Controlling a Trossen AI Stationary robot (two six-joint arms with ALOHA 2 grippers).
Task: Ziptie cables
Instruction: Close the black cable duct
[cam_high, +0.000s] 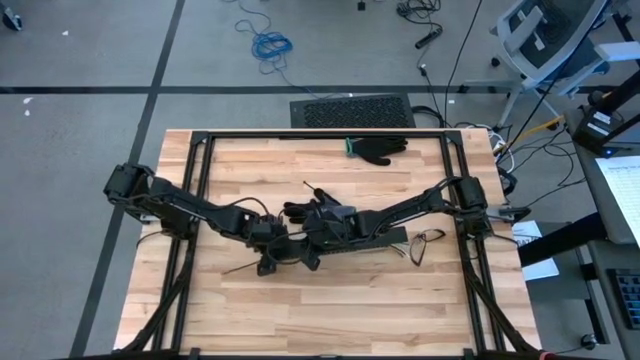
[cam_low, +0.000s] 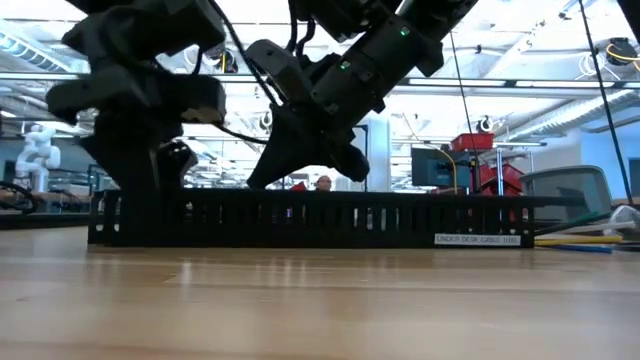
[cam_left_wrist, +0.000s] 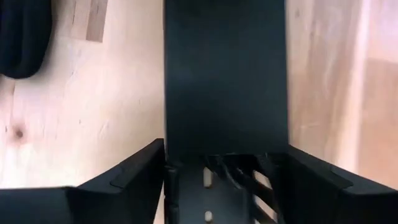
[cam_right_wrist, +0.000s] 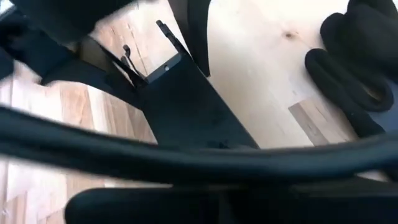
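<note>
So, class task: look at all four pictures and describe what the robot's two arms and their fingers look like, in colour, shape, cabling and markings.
Both arms, left arm and right arm, are dark, near black, built of chunky jointed segments. The low view shows blocky housings, thin black cables looping along them and small green lights on the right arm. The left gripper has two flat, angular black fingers. The right gripper looks equally dark. No lettering is readable on either arm.

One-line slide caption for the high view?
Both arms meet mid-table: left gripper straddles the black slotted channel, right gripper beside it; cables lie right, black glove behind.
</note>
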